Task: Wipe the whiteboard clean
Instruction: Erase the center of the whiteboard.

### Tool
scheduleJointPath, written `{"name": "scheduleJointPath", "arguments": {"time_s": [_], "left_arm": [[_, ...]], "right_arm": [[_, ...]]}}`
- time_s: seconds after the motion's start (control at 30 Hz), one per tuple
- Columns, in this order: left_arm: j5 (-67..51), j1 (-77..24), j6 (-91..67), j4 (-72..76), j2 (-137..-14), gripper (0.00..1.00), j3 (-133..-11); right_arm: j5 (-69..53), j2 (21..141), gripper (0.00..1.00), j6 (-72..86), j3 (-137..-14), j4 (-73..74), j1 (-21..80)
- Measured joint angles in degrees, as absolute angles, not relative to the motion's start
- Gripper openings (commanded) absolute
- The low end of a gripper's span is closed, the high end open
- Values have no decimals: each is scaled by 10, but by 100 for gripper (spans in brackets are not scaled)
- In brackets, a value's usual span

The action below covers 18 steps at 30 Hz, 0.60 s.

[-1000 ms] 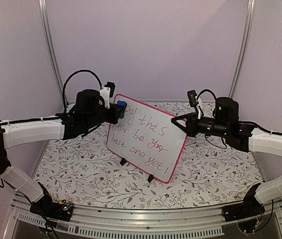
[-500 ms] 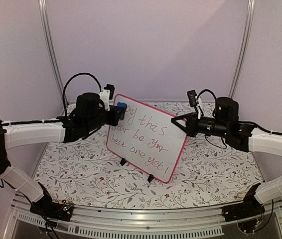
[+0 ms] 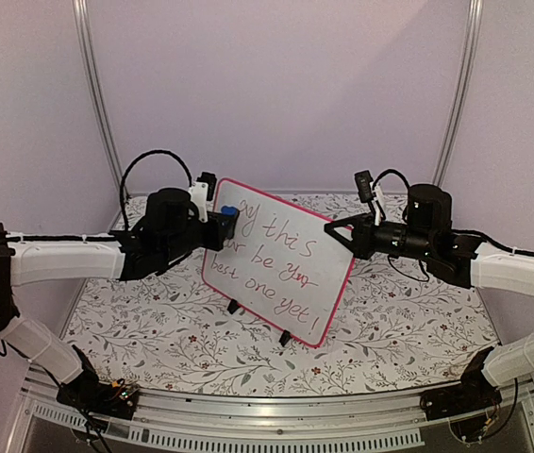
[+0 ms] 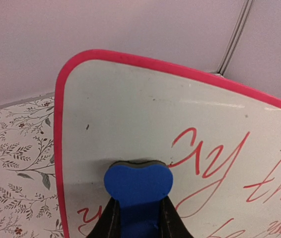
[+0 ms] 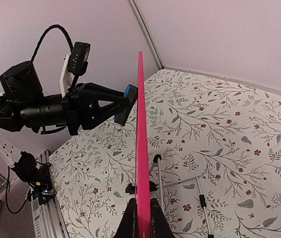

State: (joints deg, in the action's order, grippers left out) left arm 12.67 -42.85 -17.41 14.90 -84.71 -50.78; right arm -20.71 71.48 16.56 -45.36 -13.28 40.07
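Whiteboard (image 3: 276, 264) stands mid-tabletop (image 3: 154, 330), its right edge pinched by the right claw (image 3: 336, 229). The left claw (image 3: 222, 220) pinches an eraser (image 4: 138, 181) against the top-left corner. Wiping has barely begun; next, sweep firmly across the red writing (image 3: 281, 250).

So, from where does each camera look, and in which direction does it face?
Top external: above and behind the bases, looking down at the whiteboard; both arms show, left gripper holding a blue eraser, right gripper clamping its frame.
Left wrist: close before the board's upper corner; own fingers grip the eraser.
Right wrist: sights along the board edge-on; own fingers pinch it.
Shared: top and right wrist both show the left gripper with the eraser.
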Motion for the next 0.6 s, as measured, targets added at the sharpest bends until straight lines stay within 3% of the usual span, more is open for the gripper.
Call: {"name": "scheduleJointPath", "arguments": {"time_s": [0.6], "left_arm": [[130,-431,-182,141,-839,14,-488]], "right_arm": [[-209,716,0,165,-455,-133,401]]}}
